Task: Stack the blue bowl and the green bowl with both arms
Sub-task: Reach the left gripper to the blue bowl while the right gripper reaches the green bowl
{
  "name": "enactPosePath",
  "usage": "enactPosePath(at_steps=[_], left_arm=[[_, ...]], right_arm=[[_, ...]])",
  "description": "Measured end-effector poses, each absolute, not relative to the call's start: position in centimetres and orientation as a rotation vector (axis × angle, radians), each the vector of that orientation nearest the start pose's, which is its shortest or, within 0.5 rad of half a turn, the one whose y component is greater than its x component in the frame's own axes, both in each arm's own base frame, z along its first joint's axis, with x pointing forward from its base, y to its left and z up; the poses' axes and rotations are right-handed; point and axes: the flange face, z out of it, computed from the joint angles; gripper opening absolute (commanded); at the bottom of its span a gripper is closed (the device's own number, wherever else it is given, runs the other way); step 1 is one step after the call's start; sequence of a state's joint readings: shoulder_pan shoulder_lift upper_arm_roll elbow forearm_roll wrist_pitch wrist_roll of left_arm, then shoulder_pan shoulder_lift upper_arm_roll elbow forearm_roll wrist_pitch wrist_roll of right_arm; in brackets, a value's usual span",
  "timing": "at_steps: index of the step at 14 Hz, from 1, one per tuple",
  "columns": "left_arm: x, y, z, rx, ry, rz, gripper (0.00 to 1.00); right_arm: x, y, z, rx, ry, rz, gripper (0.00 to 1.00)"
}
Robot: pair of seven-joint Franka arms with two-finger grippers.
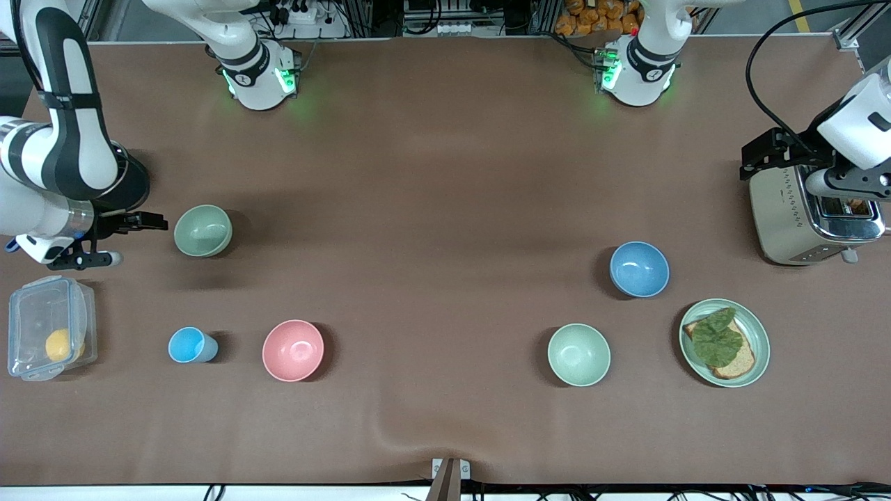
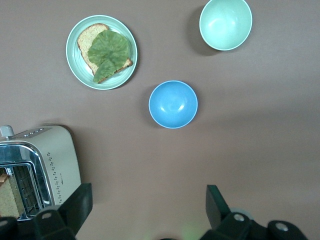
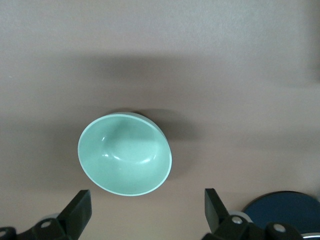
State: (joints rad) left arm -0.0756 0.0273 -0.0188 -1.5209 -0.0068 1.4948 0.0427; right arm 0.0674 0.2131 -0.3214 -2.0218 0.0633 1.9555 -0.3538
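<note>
The blue bowl (image 1: 639, 268) sits upright toward the left arm's end of the table and also shows in the left wrist view (image 2: 173, 104). One green bowl (image 1: 578, 354) lies nearer the front camera beside it (image 2: 225, 23). A second green bowl (image 1: 202, 230) sits toward the right arm's end (image 3: 125, 155). My right gripper (image 1: 115, 240) (image 3: 146, 210) is open and empty, up in the air just beside that second bowl. My left gripper (image 1: 846, 182) (image 2: 149, 210) is open and empty, high over the toaster, apart from the blue bowl.
A cream toaster (image 1: 807, 209) stands at the left arm's end. A green plate (image 1: 759, 327) with toast and lettuce lies beside the blue bowl. A pink bowl (image 1: 293, 350), a light-blue cup (image 1: 189, 345) and a clear box (image 1: 50, 337) holding something yellow lie near the right arm's end.
</note>
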Motion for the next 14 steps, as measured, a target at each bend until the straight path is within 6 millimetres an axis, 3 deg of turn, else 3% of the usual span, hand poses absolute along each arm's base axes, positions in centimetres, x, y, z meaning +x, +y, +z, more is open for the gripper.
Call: enactPosePath(at_steps=[6, 9, 11, 14], left_arm=[[55.3, -5.5, 62.7, -3.139, 0.221, 0.083, 1.00], [55.8, -5.6, 61.5, -3.137, 0.222, 0.116, 1.00], [56.9, -5.7, 59.0, -3.134, 0.218, 0.186, 1.00], [59.8, -6.1, 53.4, -3.128, 0.182, 0.267, 1.00]], right_arm=[[55.5, -12.8, 34.1, -3.055, -0.109, 0.350, 1.00], [55.8, -12.8, 34.6, -3.059, -0.110, 0.334, 1.00], [56.2, -12.7, 36.3, -3.055, -0.116, 0.326, 1.00], [56.7, -12.4, 39.8, -3.041, -0.128, 0.335, 1.00]])
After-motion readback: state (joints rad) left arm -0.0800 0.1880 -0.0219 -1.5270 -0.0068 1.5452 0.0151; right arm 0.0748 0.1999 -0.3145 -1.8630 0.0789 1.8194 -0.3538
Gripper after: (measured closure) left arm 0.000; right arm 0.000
